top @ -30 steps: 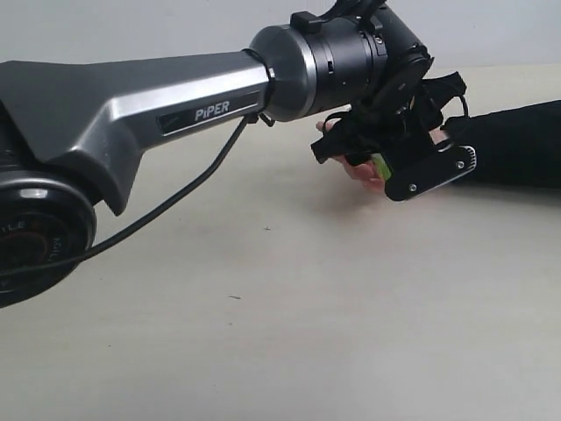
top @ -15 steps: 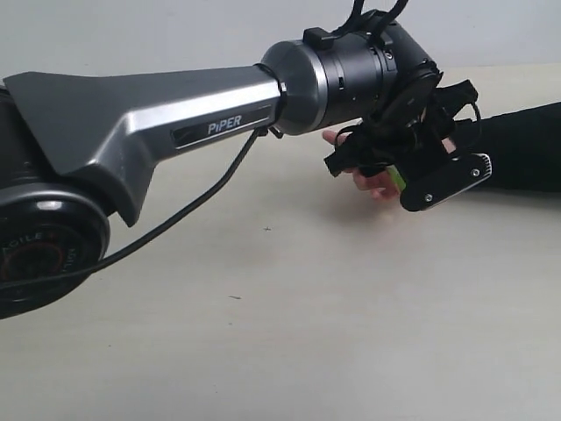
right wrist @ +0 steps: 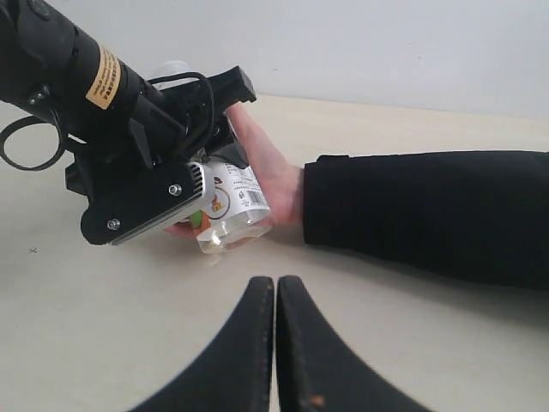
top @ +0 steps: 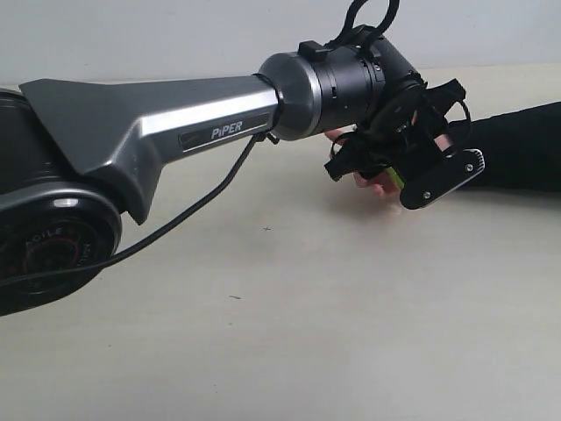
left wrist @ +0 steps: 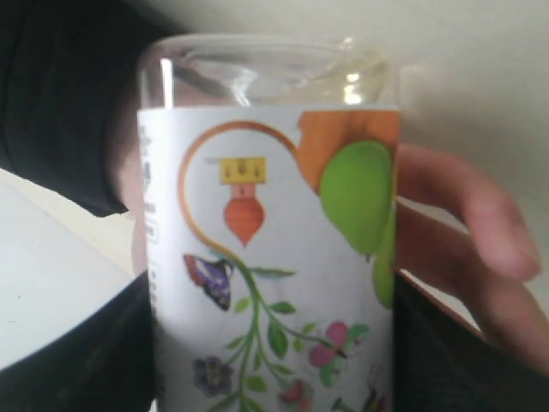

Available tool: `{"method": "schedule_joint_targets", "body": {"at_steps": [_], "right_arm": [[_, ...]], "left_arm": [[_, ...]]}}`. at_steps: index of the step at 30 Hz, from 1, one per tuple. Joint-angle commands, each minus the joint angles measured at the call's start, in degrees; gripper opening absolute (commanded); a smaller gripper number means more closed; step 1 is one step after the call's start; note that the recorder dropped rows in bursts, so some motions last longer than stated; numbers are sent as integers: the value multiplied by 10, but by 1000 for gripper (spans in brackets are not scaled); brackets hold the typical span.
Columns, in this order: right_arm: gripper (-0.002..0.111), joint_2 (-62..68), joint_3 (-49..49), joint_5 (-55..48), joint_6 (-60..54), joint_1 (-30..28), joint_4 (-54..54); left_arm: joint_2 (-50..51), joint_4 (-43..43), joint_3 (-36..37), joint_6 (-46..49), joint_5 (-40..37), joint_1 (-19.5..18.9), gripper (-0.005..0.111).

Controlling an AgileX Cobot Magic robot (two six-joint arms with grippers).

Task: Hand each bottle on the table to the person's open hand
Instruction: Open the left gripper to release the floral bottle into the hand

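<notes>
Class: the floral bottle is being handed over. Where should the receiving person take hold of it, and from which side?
Probably the clear base end of the floral bottle, closing the fingers up from underneath. The robot's left hand clamps the labelled middle from two sides, so the base end sticks out free, and the person's open hand lies palm up beneath it.

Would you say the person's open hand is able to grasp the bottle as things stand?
Probably yes: the bottle rests against the person's open hand; only the left gripper, clamped round it, holds it.
</notes>
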State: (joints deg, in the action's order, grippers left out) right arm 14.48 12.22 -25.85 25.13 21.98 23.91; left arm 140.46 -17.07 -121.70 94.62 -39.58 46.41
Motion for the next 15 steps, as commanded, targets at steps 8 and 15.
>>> {"method": "schedule_joint_targets", "body": {"at_steps": [8,15], "right_arm": [[1,-5,-3,8,1,0,2],[1,-5,-3,8,1,0,2]], "left_arm": [[0,-4,-4,-25,-55,-1,50],[0,-4,-4,-33,-59,-1,52]]}}
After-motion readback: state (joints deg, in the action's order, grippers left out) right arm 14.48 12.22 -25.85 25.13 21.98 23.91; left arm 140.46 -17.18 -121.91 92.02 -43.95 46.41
